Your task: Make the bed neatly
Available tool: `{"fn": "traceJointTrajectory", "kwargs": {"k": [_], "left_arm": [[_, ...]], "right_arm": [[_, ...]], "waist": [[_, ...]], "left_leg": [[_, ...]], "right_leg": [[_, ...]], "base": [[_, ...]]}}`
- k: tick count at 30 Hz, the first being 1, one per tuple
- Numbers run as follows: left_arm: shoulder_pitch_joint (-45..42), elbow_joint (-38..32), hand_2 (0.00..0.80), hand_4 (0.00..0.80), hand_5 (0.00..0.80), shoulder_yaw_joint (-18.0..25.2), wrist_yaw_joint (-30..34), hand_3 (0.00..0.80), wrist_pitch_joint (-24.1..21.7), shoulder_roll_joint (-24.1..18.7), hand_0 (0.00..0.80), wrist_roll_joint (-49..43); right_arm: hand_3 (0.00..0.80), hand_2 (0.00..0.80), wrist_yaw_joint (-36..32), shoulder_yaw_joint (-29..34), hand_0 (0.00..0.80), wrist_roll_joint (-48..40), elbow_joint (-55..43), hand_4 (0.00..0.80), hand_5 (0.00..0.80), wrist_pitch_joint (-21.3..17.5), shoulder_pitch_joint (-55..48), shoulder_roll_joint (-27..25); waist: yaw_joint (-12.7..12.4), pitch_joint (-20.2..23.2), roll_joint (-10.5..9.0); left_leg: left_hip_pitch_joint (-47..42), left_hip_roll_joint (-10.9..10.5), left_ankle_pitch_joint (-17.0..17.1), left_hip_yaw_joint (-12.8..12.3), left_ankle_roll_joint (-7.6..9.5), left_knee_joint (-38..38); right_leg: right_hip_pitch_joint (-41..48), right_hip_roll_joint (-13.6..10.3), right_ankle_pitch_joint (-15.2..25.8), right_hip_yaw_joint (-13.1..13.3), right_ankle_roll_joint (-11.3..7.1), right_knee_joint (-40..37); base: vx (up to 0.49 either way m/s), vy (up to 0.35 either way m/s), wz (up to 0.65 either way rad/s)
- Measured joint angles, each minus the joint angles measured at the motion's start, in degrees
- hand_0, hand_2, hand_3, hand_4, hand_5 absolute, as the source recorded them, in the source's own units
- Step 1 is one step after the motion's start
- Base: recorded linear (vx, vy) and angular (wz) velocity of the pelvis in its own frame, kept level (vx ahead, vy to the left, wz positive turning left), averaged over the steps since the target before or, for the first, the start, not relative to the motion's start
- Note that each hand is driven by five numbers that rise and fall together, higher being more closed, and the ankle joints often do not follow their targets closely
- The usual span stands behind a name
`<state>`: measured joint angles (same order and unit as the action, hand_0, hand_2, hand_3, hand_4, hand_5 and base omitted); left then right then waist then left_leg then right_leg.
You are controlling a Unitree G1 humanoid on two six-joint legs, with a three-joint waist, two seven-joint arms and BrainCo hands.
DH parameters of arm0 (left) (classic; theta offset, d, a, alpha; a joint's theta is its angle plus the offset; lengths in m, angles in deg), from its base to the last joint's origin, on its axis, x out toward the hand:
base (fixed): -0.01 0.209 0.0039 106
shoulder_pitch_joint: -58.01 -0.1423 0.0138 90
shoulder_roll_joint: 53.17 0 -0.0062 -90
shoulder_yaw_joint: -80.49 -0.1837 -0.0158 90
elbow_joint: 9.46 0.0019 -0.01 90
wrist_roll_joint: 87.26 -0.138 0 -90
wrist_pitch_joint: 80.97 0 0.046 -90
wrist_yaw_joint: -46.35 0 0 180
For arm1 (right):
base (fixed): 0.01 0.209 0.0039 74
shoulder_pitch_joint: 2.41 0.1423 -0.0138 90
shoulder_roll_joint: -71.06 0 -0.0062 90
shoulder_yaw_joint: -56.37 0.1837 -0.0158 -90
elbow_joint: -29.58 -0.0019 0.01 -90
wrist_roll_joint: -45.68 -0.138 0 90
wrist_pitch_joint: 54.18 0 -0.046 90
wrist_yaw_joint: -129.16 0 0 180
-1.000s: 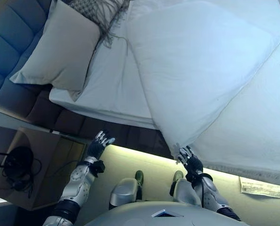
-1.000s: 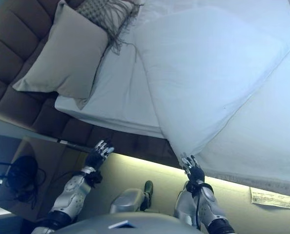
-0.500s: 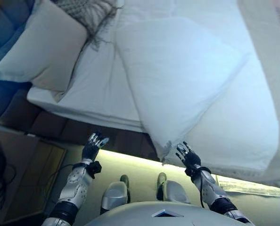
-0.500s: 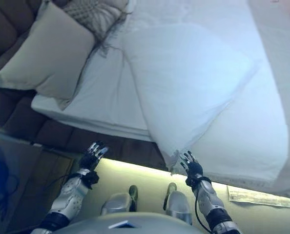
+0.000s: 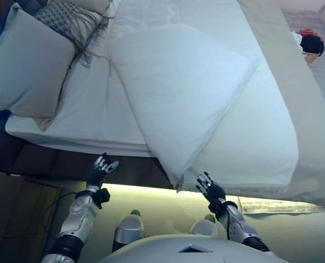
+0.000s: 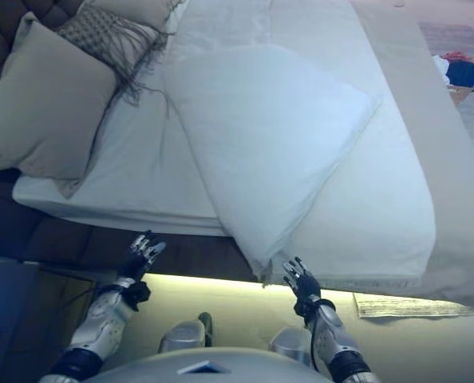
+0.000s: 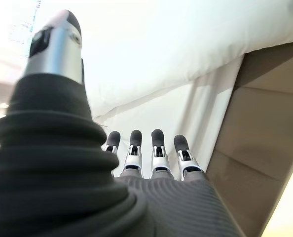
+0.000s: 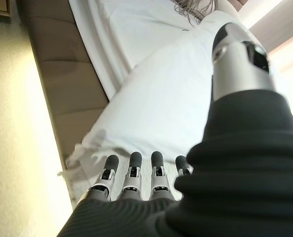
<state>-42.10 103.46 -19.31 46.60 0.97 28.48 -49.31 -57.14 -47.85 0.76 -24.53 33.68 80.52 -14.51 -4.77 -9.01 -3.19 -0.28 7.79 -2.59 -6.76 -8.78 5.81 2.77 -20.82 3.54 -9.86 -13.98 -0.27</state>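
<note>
A large folded-over part of the white duvet (image 5: 179, 93) lies slantwise across the bed, its near corner (image 5: 176, 178) hanging over the bed's edge. A beige pillow (image 5: 28, 71) leans at the headboard end, with a patterned fringed cushion (image 5: 67, 19) behind it. The white sheet (image 5: 91, 115) shows between them, and the rest of the duvet (image 5: 255, 142) lies to the right. My left hand (image 5: 99, 167) is open and empty below the bed's edge. My right hand (image 5: 209, 189) is open and empty, just below and right of the folded part's corner (image 8: 80, 153), apart from it.
A beige cover (image 5: 302, 109) runs along the bed's far right side. The dark upholstered bed base (image 5: 42, 161) has a lit strip beneath it. A rug (image 5: 266, 205) lies on the floor at the right. A nightstand (image 5: 12, 219) stands at lower left. A red and dark thing (image 5: 310, 43) lies at top right.
The camera has swung towards the foot of the bed, so more of the right side shows. Both hands stay raised and open below the bed's edge.
</note>
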Motion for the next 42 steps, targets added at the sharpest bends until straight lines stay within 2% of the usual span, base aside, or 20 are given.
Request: {"fn": "traceJointTrajectory", "kwargs": {"k": [2,4,6,8,10,11,12,14,15,16,17,18,20,23,25,28,33,37,39,42], "left_arm": [[-1.28,-1.09,0.0,0.0,0.0,-0.37,0.67,0.0,0.06,2.42,0.0,-0.01],[-2.36,-1.63,0.0,0.0,0.0,-0.42,1.05,0.0,0.14,4.38,0.0,0.07],[-2.75,-1.62,0.0,0.0,0.0,-0.02,1.24,0.0,0.27,4.64,0.0,0.16],[-2.9,-1.65,0.0,0.0,0.0,0.58,0.85,0.0,0.27,4.52,0.0,1.67],[-3.75,-1.72,0.0,0.0,0.0,1.76,0.5,0.0,0.29,4.48,0.0,2.41],[-3.7,-1.51,0.0,0.0,0.0,2.09,0.31,0.0,0.27,4.38,0.0,2.53],[-3.47,-1.14,0.0,0.0,0.0,2.08,0.32,0.0,0.26,4.35,0.0,3.42],[-3.01,-0.77,0.0,0.0,0.0,1.89,0.73,0.0,0.22,4.42,0.0,3.46],[-3.26,-0.75,0.0,0.0,0.0,1.72,1.3,0.0,0.19,4.51,0.0,3.43],[-4.04,-0.75,0.0,0.0,0.0,1.32,1.75,0.0,0.2,4.6,0.0,3.42],[-5.06,-0.76,0.0,0.0,0.0,1.27,2.34,0.0,0.22,4.69,0.0,3.4],[-5.52,-0.84,0.0,0.0,0.0,1.24,2.68,0.0,0.29,4.81,0.0,3.4],[-5.74,-1.27,0.0,0.0,0.0,1.66,2.96,0.0,0.26,4.88,0.0,3.33],[-5.47,-1.58,0.0,0.0,0.0,1.98,1.94,0.0,-0.13,3.74,0.0,1.94],[-5.24,-1.6,0.0,0.0,0.0,0.82,-0.36,0.0,-0.99,3.13,0.0,-2.65],[-5.3,-1.56,0.0,0.0,0.0,-1.66,-7.28,0.0,-1.61,1.03,0.0,-15.52],[-1.03,0.02,0.0,0.0,0.0,-5.38,-15.95,0.0,-1.69,-2.18,0.0,-31.08],[2.86,3.3,0.0,0.0,0.0,-10.05,-18.89,0.0,-1.7,-2.03,0.0,-36.55],[3.35,3.25,0.0,0.0,0.0,-12.08,-20.54,0.0,-1.76,-1.91,0.0,-38.46],[6.32,3.1,0.0,0.0,0.0,-14.03,-23.73,0.0,-1.9,-2.02,0.0,-39.75]], "right_arm": [[0.0,0.0,-0.11,0.07,0.0,-0.01,-1.93,0.0,0.0,0.01,-1.09,-2.78],[0.0,0.0,-0.13,0.03,0.0,0.02,-2.28,0.0,0.0,0.04,-1.67,-5.43],[0.0,0.0,-0.3,-0.02,0.0,0.6,-3.83,0.0,0.0,0.42,-2.94,-8.12],[0.0,0.0,-0.44,-0.15,0.0,1.67,-5.75,0.0,0.0,1.28,-3.85,-9.41],[0.0,0.0,-1.14,-0.23,0.0,1.78,-8.35,0.0,0.0,2.13,-5.07,-9.58],[0.0,0.0,-1.62,-0.32,0.0,1.75,-8.48,0.0,0.0,2.49,-5.21,-9.26],[0.0,0.0,-1.94,-0.78,0.0,1.71,-8.47,0.0,0.0,2.57,-5.29,-9.13],[0.0,0.0,-1.84,-1.12,0.0,1.68,-8.44,0.0,0.0,2.56,-5.12,-8.84],[0.0,0.0,-1.81,-1.01,0.0,1.65,-8.45,0.0,0.0,2.53,-4.9,-8.85],[0.0,0.0,-1.61,-0.68,0.0,1.64,-8.43,0.0,0.0,2.53,-4.88,-8.97],[0.0,0.0,-1.33,-0.25,0.0,1.64,-8.44,0.0,0.0,2.52,-5.19,-8.92],[0.0,0.0,-1.13,0.24,0.0,1.63,-8.71,0.0,0.0,2.47,-5.57,-8.92],[0.0,0.0,-0.12,0.39,0.0,1.72,-8.73,0.0,0.0,2.49,-6.67,-9.27],[0.0,0.0,0.49,-0.32,0.0,1.69,-9.28,0.0,0.0,2.5,-7.31,-6.44],[0.0,0.0,-0.04,-0.34,0.0,1.65,-9.21,0.0,0.0,2.49,-7.88,-5.34],[0.0,0.0,-0.2,-1.58,0.0,1.75,-8.5,0.0,0.0,2.48,-6.58,-5.26],[0.0,0.0,0.74,-2.56,0.0,1.56,-8.35,0.0,0.0,2.0,-6.29,-5.2],[0.0,0.0,1.75,-2.68,0.0,1.54,-7.97,0.0,0.0,0.73,-6.14,-5.25],[0.0,0.0,1.94,-2.62,0.0,1.55,-7.26,0.0,0.0,0.51,-4.81,-5.47],[0.0,0.0,1.85,-2.54,0.0,1.51,-4.43,0.0,0.0,0.3,-2.2,-6.38]], "waist": [[0.65,-0.72,3.44],[1.05,-0.66,5.3],[1.56,-0.62,5.86],[2.1,-0.61,5.57],[2.38,-0.46,4.85],[2.32,-0.58,4.52],[2.28,-0.66,4.27],[2.26,-0.37,2.65],[2.28,-0.34,2.54],[2.18,-0.28,2.82],[2.33,-0.17,2.83],[2.39,0.32,3.12],[2.27,1.42,4.9],[2.53,2.45,4.75],[2.36,3.34,3.99],[2.22,3.81,3.13],[2.57,3.65,3.27],[4.01,3.01,4.25],[5.4,2.01,4.71],[5.34,-0.31,5.27]], "left_leg": [[0.27,4.28,1.55,0.76,-0.75,-0.25],[0.41,6.5,2.13,1.43,-0.22,-0.13],[-0.24,7.99,2.29,1.48,-0.21,-0.23],[-0.32,8.11,2.18,2.26,-0.01,-0.79],[0.17,8.02,2.93,3.0,-0.91,-0.79],[0.73,8.14,3.57,3.64,-0.06,-0.52],[2.0,8.01,5.06,3.74,1.99,0.02],[3.75,6.99,9.18,3.65,7.5,-0.85],[4.19,6.62,10.52,3.01,9.32,-1.13],[4.25,6.14,10.69,1.85,9.59,-0.75],[4.58,4.6,9.77,1.08,8.33,0.83],[4.97,2.16,7.54,0.67,5.58,2.53],[4.13,-1.78,3.17,0.84,3.33,1.11],[2.9,-3.44,4.66,0.56,4.31,-2.26],[2.79,-4.29,5.15,1.21,4.54,-2.96],[1.49,-4.55,5.06,4.33,3.92,-4.22],[0.84,-3.31,5.39,3.56,3.6,-5.29],[1.13,-2.56,5.75,3.6,3.23,-5.56],[1.6,-2.48,5.55,3.47,3.0,-4.89],[3.23,-1.76,5.54,3.37,2.39,-3.99]], "right_leg": [[0.15,4.81,-0.61,-1.53,1.68,0.18],[-0.04,6.91,-1.9,-1.87,2.86,1.65],[-0.16,7.77,-3.9,-2.4,3.31,4.2],[-1.5,7.57,-6.45,-2.43,3.72,8.25],[-2.94,8.55,-8.17,-0.5,3.89,10.78],[-2.88,9.16,-8.58,-0.4,3.97,10.74],[-2.8,9.56,-8.84,-0.45,4.33,10.77],[-2.92,9.61,-9.25,-0.92,5.42,9.96],[-2.73,9.32,-9.23,-1.55,5.83,9.74],[-2.4,9.06,-9.06,-1.9,6.06,9.42],[-1.73,8.3,-8.97,-2.22,6.02,9.05],[-1.38,7.39,-8.8,-2.12,5.65,8.67],[-1.2,6.81,-8.16,-1.31,4.42,7.96],[-0.89,6.42,-7.19,2.62,3.73,5.64],[-0.88,6.38,-6.84,3.32,3.57,4.71],[-0.88,6.92,-6.29,4.98,3.76,3.81],[-1.08,7.35,-5.98,4.59,3.74,4.05],[-2.05,7.87,-6.49,4.71,4.54,5.09],[-3.39,7.87,-6.86,6.04,4.6,6.3],[-6.69,8.82,-6.5,8.33,4.84,7.73]], "base": [[0.097,-0.509,0.17],[0.122,-0.492,0.11],[0.109,-0.406,0.12],[0.081,-0.376,0.16],[0.017,-0.371,0.17],[-0.026,-0.332,0.33],[-0.048,-0.268,0.52],[-0.036,-0.168,0.64],[-0.006,-0.092,0.45],[0.004,-0.044,0.36],[0.017,-0.014,0.34],[0.034,0.021,0.37],[0.055,0.055,0.21],[0.075,0.041,0.0],[0.064,0.044,-0.01],[0.028,0.022,-0.29],[-0.021,-0.021,-0.07],[0.003,-0.002,-0.02],[-0.008,-0.028,-0.18],[-0.294,-0.105,-0.34]]}}
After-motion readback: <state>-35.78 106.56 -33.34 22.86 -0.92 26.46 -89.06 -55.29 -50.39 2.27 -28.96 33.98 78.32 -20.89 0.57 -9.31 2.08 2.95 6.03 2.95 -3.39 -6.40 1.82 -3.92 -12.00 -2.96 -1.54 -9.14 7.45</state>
